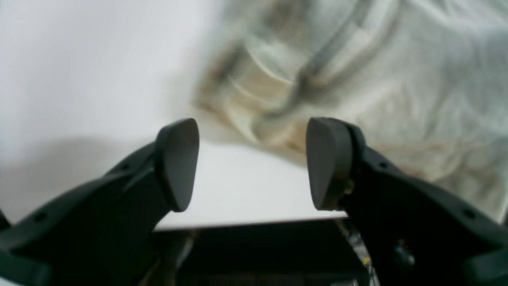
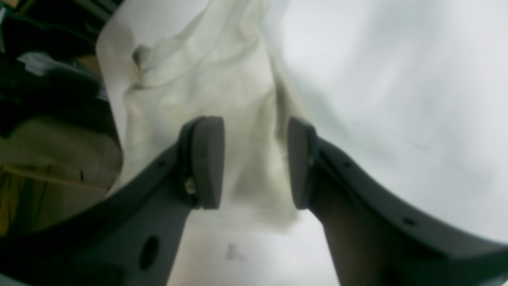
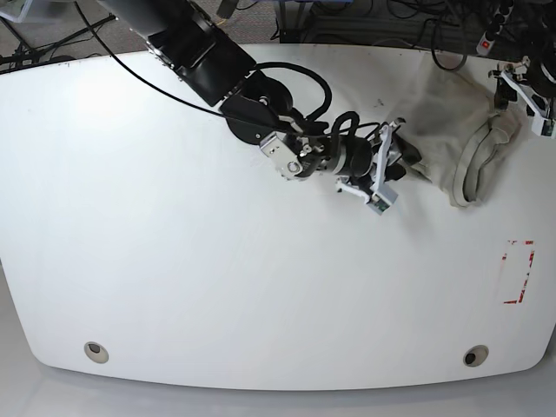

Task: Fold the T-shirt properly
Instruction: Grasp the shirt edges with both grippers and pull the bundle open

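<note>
The khaki-beige T-shirt (image 3: 452, 130) lies crumpled and wrinkled at the table's far right. My right gripper (image 3: 391, 167) is open at the shirt's left edge. In the right wrist view the right gripper (image 2: 256, 163) has its jaws apart, with the shirt (image 2: 206, 79) between and beyond them, and nothing is held. My left gripper (image 3: 523, 95) is at the shirt's right side near the table's corner. In the blurred left wrist view the left gripper (image 1: 254, 163) is open and empty over bare table, and the shirt (image 1: 377, 79) lies just beyond its fingertips.
The white table (image 3: 217, 261) has a red tape rectangle (image 3: 519, 271) at the right and two round holes (image 3: 96, 351) near the front edge. Cables (image 3: 365, 26) lie beyond the far edge. The table edge (image 1: 246, 224) shows below the left gripper.
</note>
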